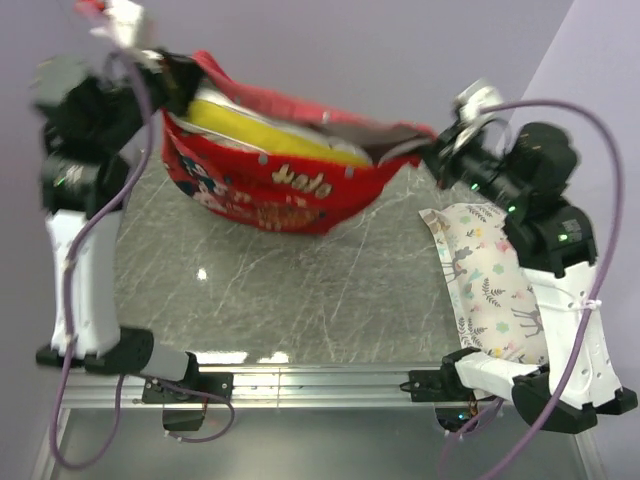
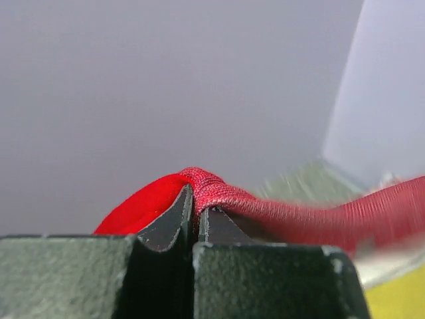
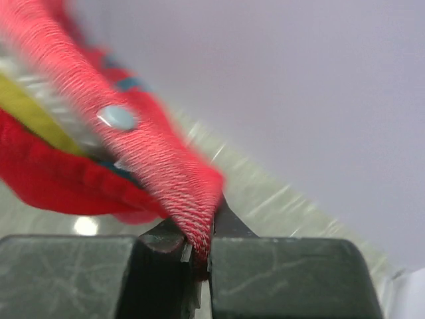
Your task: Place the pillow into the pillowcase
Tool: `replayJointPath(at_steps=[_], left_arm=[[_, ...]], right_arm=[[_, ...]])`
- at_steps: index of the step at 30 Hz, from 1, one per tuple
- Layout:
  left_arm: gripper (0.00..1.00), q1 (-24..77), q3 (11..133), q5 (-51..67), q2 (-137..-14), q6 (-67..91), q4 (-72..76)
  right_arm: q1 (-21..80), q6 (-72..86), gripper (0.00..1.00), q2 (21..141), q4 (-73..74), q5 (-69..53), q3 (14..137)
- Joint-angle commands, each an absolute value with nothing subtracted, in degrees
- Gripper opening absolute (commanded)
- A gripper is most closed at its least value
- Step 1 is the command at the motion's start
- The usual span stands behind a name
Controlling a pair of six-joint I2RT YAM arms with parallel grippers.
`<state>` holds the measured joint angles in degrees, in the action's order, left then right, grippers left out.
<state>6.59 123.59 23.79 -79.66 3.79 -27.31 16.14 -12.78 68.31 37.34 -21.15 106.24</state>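
Pillowcase [image 1: 270,190] hangs like a hammock between my two grippers, held up over the table [image 1: 300,300] with its mouth turned upward. My left gripper [image 2: 196,203] has its fingers pressed together on a fold of the red hem. My right gripper [image 3: 201,242] pinches the opposite end of the opening in the same way, with the woven edge squeezed between its two jaws. The pillow [image 1: 250,125] sits inside the pocket: in the top view its white body and yellow strip look out of the open mouth, more toward my left side, and the printed red face sags below it. So I judge the main part is done and the pillow is mostly in. What is left, I think, is to let it sink fully so that no white or yellow shows over the rim, and then to lay the case down flat. How deep the pillow reaches I cannot tell, because the cloth hides it. The floral pillow [image 1: 490,280] lies on the table beside my right arm, apart from the case.
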Motion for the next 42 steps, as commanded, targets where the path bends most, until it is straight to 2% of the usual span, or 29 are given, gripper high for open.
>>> replayJointPath(at_steps=[1, 4, 7, 8, 10, 13, 15, 16, 18, 19, 22, 24, 25, 27, 29, 31, 33, 35, 36, 38, 39, 41, 42], left_arm=[[0.01, 12.64, 128.14, 21.08, -91.04, 2.61, -47.8], [0.01, 16.86, 128.84, 23.04, -89.75, 3.61, -48.95], [0.01, 18.46, 120.27, 17.42, -83.79, 2.72, -44.41], [0.01, 18.81, 114.14, 16.18, -83.15, 3.25, -45.52], [0.0, 18.81, 111.02, 12.5, -84.28, 5.26, -48.85], [0.0, 16.01, 106.89, 4.07, -83.6, 7.12, -51.51], [0.01, 10.41, 103.46, 5.7, -81.83, 7.38, -48.35], [0.15, 8.81, 103.36, 10.41, -81.57, 7.21, -48.43], [0.24, 6.69, 105.81, 12.39, -82.87, 5.37, -51.3], [0.34, 6.68, 108.95, 13.96, -85.06, 3.88, -52.89], [0.45, 5.63, 114.41, 16.69, -87.97, -2.54, -60.01], [0.45, 4.57, 115.22, 16.35, -88.07, -6.23, -62.3], [0.36, 4.31, 114.79, 15.48, -87.89, -6.94, -62.14], [0.37, 2.65, 115.13, 12.92, -87.71, -8.26, -62.14], [0.57, 1.32, 118.02, 15.97, -87.72, -10.09, -62.93], [0.7, 0.97, 119.7, 17.92, -86.58, -12.82, -62.06], [0.69, 0.97, 119.1, 16.97, -84.22, -13.62, -59.78], [0.62, 0.97, 119.0, 16.26, -83.41, -15.02, -58.54], [0.35, 0.97, 119.09, 16.0, -83.23, -15.29, -58.71], [0.04, 0.97, 119.0, 16.08, -83.58, -16.43, -59.76], [0.0, 0.88, 118.74, 14.0, -83.41, -16.35, -59.24], [0.0, 0.18, 117.6, 12.4, -82.1, -14.08, -54.44], [0.05, -0.78, 117.16, 12.39, -79.65, -12.93, -52.49]], right_arm=[[22.39, -15.82, 0.0, 67.41, 42.97, -21.52, 98.8], [24.35, -15.99, 0.0, 69.25, 43.86, -20.14, 102.11], [24.43, -17.66, 0.0, 71.89, 44.82, -15.91, 107.66], [24.43, -17.75, 0.0, 72.16, 44.65, -15.13, 108.1], [24.43, -18.37, 0.0, 72.68, 44.12, -14.68, 108.02], [24.35, -18.98, 0.0, 73.74, 43.42, -11.08, 107.84], [24.34, -19.16, 0.0, 74.35, 43.42, -10.2, 107.93], [24.35, -19.16, 0.0, 74.62, 43.59, -10.46, 108.1], [24.26, -18.64, 0.0, 75.49, 44.2, -11.33, 109.07], [24.26, -18.46, 0.0, 76.02, 44.56, -11.51, 109.51], [24.34, -18.02, 0.0, 77.52, 45.7, -11.51, 111.35], [24.34, -18.02, 0.0, 77.52, 45.44, -11.6, 111.45], [24.26, -18.02, 0.0, 77.52, 45.35, -11.78, 111.36], [24.34, -17.93, 0.0, 78.04, 45.96, -12.39, 111.97], [24.43, -17.49, 0.0, 78.92, 46.49, -13.88, 113.2], [24.43, -16.97, 0.0, 79.62, 46.93, -15.37, 113.99], [24.52, -16.79, 0.0, 80.15, 47.46, -15.99, 114.61], [24.87, -16.7, 0.0, 81.29, 48.25, -16.26, 116.01], [24.79, -16.7, 0.0, 81.56, 48.69, -16.35, 116.36], [24.79, -16.61, 0.0, 82.0, 48.69, -16.0, 117.07], [24.79, -16.61, 0.0, 82.09, 48.78, -15.91, 117.33], [24.96, -16.61, 0.0, 82.61, 49.3, -15.56, 118.29], [24.96, -16.61, 0.0, 82.7, 49.74, -15.64, 118.39]])
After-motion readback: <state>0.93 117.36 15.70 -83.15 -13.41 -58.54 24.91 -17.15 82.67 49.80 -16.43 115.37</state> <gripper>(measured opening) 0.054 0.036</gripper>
